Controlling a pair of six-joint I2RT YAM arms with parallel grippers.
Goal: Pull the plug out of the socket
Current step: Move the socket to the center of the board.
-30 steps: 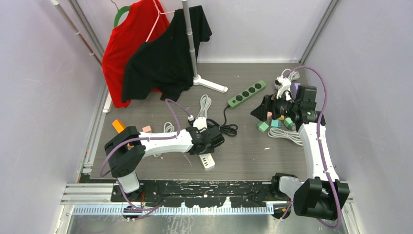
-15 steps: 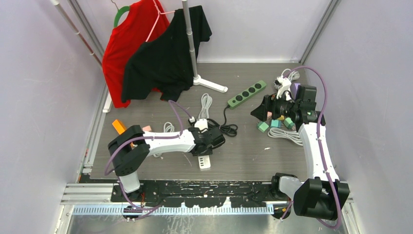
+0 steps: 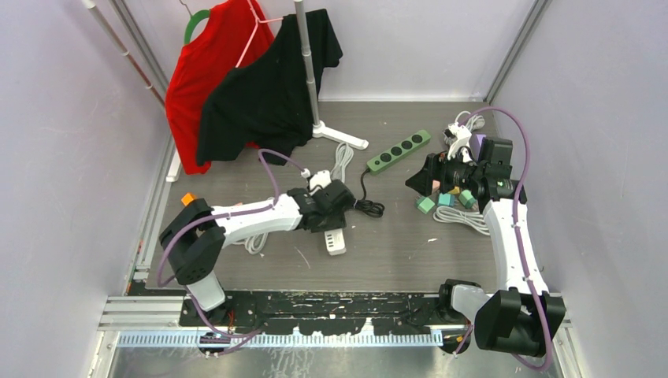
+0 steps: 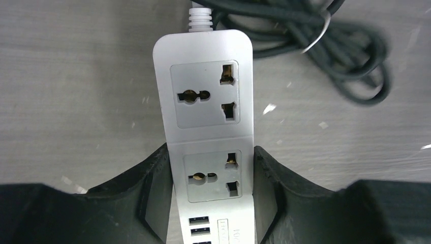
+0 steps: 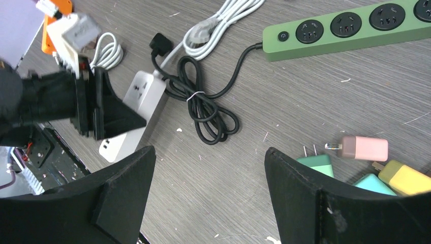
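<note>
The white power strip (image 4: 211, 132) is held face up in my left gripper just over the grey table (image 4: 76, 76), and it is showing two universal outlets, both empty, with small USB ports below them. The black plug (image 5: 160, 41) is lying free on the table near the cable end of the strip, not sitting in any outlet. Its black cord (image 5: 208, 109) is running into a tied coil close by.
</note>
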